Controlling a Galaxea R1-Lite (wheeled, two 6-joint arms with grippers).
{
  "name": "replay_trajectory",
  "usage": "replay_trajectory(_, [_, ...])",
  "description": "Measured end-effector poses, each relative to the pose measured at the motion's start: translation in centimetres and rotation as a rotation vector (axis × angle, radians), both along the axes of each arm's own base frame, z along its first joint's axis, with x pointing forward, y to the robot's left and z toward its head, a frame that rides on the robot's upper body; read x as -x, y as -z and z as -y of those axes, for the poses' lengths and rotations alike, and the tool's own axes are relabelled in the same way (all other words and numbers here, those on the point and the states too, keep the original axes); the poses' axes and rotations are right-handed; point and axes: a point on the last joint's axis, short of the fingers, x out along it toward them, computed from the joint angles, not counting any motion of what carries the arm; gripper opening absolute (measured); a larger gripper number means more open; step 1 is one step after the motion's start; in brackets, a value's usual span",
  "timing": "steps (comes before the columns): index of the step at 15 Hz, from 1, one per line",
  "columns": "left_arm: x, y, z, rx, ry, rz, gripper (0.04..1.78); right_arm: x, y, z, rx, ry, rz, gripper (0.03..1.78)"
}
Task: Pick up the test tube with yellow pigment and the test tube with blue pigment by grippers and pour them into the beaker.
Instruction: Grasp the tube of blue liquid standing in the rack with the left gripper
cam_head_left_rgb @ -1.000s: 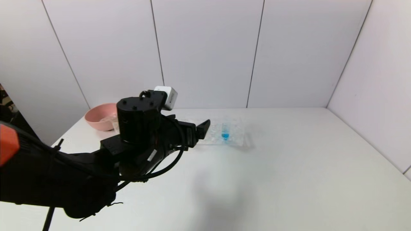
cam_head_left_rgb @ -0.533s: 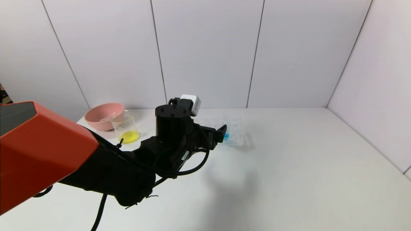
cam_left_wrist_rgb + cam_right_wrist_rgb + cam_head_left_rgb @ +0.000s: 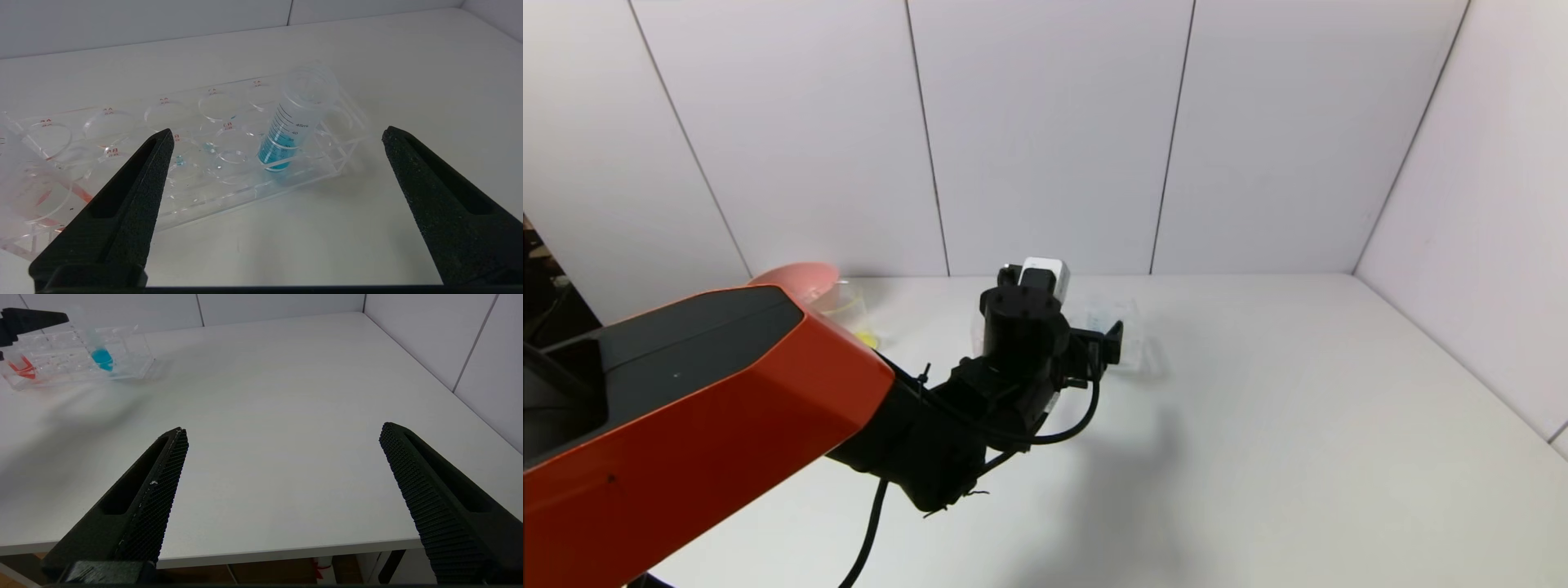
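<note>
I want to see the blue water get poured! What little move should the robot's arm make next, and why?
Probably ease the left claw forward around the test tube with blue pigment, then squeeze. Its fingers are wide open and the tube stands upright in the clear rack just ahead, apart from both fingers. The beaker already holds yellow. The right claw waits at the table's near edge.

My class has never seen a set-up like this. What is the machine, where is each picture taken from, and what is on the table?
It is a robot with two arms. One picture comes from its head, the other two from cameras on its wrists. The left gripper, open and empty, reaches toward the test tube with blue pigment standing in a clear rack. A tube with red liquid stands there too. The beaker, holding yellow liquid, and a pink bowl sit on the white table. The right gripper hangs open at the table's edge.
</note>
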Motion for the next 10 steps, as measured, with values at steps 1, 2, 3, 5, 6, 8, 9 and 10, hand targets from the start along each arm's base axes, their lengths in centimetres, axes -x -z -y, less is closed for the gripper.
replay_trajectory(1, [-0.3,0.3,0.5,0.000,-0.017,0.003,1.78,0.0,0.0,0.0,0.000,0.000,0.000,1.71])
replay_trajectory(2, [-0.5,0.5,0.9,-0.002,-0.028,0.004,1.78,0.0,0.0,0.0,0.000,0.000,0.000,1.71])
replay_trajectory(3, [-0.8,0.9,1.2,-0.005,-0.031,0.001,1.78,0.0,0.0,0.0,0.000,0.000,0.000,1.71])
replay_trajectory(5, [-1.2,1.6,1.7,-0.009,-0.043,-0.002,1.78,0.0,0.0,0.0,0.000,0.000,0.000,1.71])
replay_trajectory(6, [-1.5,1.7,1.9,-0.008,-0.058,0.002,1.78,0.0,0.0,0.0,0.000,0.000,0.000,1.71])
replay_trajectory(8, [-2.1,1.8,2.5,0.003,-0.076,0.014,1.78,0.0,0.0,0.0,0.000,0.000,0.001,1.71])
replay_trajectory(9, [-2.4,1.9,2.7,0.004,-0.079,0.015,1.78,0.0,0.0,0.0,0.000,0.000,0.001,1.71])
replay_trajectory(10, [-2.6,1.9,3.0,0.004,-0.080,0.016,1.78,0.0,0.0,0.0,0.000,0.000,0.001,1.71])
